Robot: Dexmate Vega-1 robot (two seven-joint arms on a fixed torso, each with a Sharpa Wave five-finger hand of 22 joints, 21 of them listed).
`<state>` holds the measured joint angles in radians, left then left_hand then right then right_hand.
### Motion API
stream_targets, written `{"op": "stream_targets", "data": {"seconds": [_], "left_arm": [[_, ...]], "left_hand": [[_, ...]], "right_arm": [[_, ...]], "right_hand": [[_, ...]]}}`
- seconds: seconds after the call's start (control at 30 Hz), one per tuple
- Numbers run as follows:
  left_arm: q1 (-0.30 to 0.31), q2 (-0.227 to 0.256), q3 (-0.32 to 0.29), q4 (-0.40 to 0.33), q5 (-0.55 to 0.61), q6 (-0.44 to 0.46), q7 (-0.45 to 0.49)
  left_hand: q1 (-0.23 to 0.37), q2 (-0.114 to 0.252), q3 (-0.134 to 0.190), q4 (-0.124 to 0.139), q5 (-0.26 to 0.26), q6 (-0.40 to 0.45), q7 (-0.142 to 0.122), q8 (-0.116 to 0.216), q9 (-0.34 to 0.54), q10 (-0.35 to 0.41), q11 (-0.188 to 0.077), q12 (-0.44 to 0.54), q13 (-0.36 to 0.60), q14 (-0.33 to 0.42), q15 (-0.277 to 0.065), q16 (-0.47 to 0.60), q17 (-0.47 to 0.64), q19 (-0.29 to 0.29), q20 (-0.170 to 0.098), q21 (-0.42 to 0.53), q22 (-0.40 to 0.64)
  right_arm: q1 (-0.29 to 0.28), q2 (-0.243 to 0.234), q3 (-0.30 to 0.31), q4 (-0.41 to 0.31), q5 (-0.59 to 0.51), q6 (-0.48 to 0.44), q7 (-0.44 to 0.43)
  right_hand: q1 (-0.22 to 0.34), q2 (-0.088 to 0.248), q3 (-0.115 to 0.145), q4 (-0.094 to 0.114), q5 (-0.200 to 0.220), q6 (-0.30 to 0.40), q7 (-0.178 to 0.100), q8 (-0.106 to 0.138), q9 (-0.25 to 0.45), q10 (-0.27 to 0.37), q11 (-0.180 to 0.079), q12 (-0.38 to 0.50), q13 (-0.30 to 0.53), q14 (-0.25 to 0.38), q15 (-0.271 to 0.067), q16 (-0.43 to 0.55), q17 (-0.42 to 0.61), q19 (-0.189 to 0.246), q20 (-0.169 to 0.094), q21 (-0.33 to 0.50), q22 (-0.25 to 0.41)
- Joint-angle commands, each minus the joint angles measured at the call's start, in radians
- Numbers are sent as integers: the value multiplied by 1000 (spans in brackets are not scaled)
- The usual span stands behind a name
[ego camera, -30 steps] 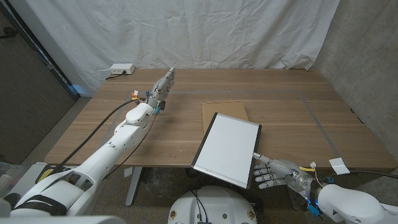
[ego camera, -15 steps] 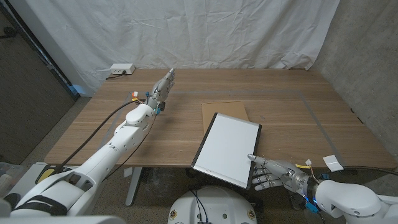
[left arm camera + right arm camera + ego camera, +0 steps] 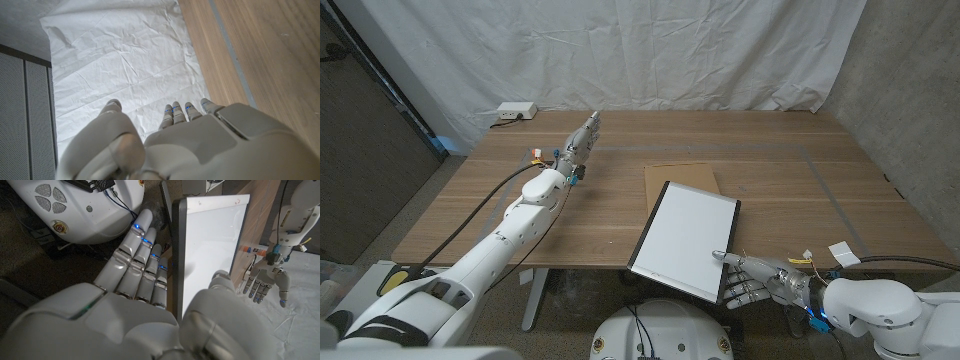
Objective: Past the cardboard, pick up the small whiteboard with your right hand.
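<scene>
Right hand (image 3: 750, 280) is positioned at the near table edge, at the lower right corner of the small whiteboard (image 3: 685, 238). Thumb lies on the white face; fingers (image 3: 142, 265) extend beneath the overhanging edge. Contact from below cannot be confirmed, so whether the grasp is complete cannot be told. Whiteboard lies tilted, its far end overlapping the cardboard (image 3: 681, 183) on the table (image 3: 800, 190). Left hand (image 3: 582, 137) is extended over the far left area, fingers straight, holding nothing.

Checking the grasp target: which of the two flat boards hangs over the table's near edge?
The small whiteboard, white with a dark frame; the brown cardboard lies wholly on the table beyond it.
</scene>
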<state>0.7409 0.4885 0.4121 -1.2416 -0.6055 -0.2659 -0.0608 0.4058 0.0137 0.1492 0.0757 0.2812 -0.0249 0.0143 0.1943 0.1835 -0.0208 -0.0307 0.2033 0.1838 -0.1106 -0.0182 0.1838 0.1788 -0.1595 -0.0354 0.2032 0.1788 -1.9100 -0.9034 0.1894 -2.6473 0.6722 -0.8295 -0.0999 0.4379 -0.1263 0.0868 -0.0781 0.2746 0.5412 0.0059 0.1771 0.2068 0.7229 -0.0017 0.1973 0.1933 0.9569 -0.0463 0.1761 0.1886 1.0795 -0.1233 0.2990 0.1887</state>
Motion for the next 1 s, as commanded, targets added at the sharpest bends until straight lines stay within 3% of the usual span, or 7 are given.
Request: {"op": "stream_targets", "data": {"seconds": [0.03, 0.13, 0.53, 1.0], "left_arm": [[4, -3, -4, 12, -7, -7, -2], [5, -2, -5, 14, -8, -8, -3], [-14, -12, -4, 52, -16, -21, -29], [-30, -10, -2, 69, -17, -15, -45]], "left_hand": [[2, 8, -2, -3, -3, -6, 3, 2, 3, -4, -4, -2, 4, -6, 5, 3, 3, -13, -42, -2, 4], [2, 9, -2, -3, -3, -5, 2, 2, 3, -3, -5, -2, 4, -6, 4, 3, 3, -14, -41, -2, 4], [2, 10, -4, -3, -3, -6, 2, 2, 4, -4, -4, -2, 4, -7, 5, 3, 4, -14, -41, -2, 4], [3, 11, -6, -3, -3, -6, 2, 2, 4, -5, -5, -2, 4, -7, 4, 3, 4, -15, -41, -2, 4]], "right_arm": [[41, -37, -15, 18, 61, -3, -18], [41, -38, -17, 19, 70, 3, -26], [75, -55, -35, 29, 139, -7, -48], [73, -65, -59, 47, 183, 37, -76]], "right_hand": [[1, -5, -8, -1, 7, 13, 11, 14, 4, 21, 2, 15, 3, 11, -9, 10, 5, 4, -7, -5, 2], [3, -3, -10, -2, 9, 26, 20, 21, 3, 45, 1, 26, 3, 19, -24, 13, 5, 12, -10, -5, 2], [7, 2, -10, -3, 12, 28, 22, 22, 3, 54, 2, 30, 2, 33, -30, 18, 5, 21, -13, -4, 3], [17, 12, -6, -6, 14, 28, 21, 24, 2, 52, 0, 31, 1, 40, -34, 20, 5, 29, -19, -3, 3]]}}
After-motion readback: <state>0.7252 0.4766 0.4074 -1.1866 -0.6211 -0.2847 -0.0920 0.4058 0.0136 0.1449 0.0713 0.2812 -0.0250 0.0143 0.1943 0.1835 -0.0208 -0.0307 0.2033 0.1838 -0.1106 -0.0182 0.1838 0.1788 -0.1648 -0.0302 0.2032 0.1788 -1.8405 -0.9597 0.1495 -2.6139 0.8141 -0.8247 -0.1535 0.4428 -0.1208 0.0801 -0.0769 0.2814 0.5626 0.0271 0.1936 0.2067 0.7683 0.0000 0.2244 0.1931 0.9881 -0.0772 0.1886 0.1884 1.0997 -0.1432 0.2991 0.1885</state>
